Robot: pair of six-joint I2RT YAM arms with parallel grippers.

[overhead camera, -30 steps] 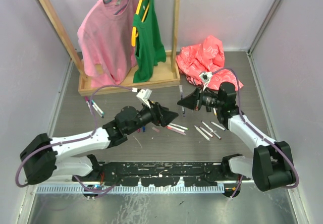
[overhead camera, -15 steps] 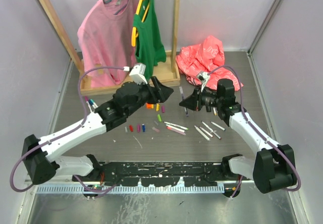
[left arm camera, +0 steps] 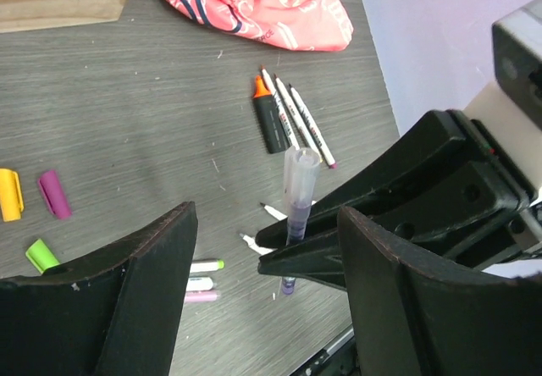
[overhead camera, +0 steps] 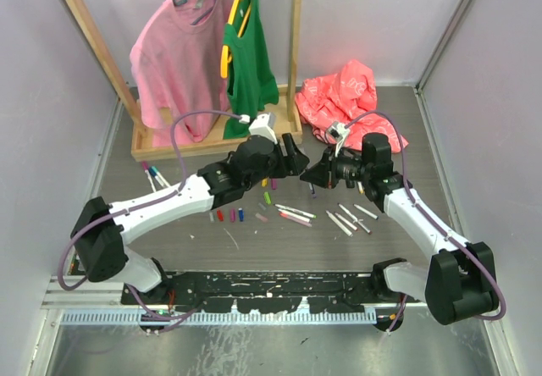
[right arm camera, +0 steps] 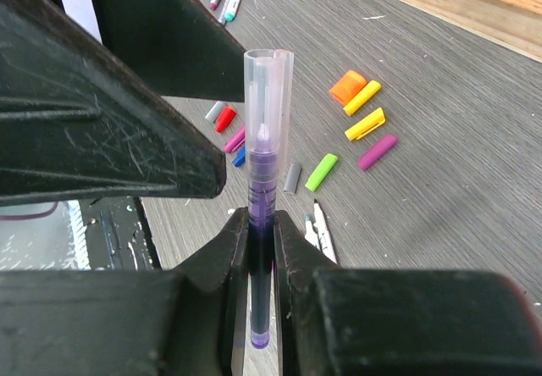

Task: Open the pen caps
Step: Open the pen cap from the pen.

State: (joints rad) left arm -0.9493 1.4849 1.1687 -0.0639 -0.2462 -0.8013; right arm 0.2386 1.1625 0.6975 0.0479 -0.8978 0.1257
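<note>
You're clenching the pen (right arm camera: 262,202) in the right gripper (right arm camera: 261,242), offering its cap (right arm camera: 268,84) to the released left gripper (left arm camera: 267,223) at nine o'clock.

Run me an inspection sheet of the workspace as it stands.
Surface: grey wood-grain table.
Job's things: purple pen upright, clear cap on; loose caps scattered mid-table; pens lying right and far left; black highlighter uncapped, orange tip bare.
Clutter: red plastic bag at the back.
Grippers: right gripper shut on purple pen; left gripper open, facing it, not touching.
Cables: purple cables loop above both arms.
Surroundings: wooden rack with pink shirt and green top; plain walls.
</note>
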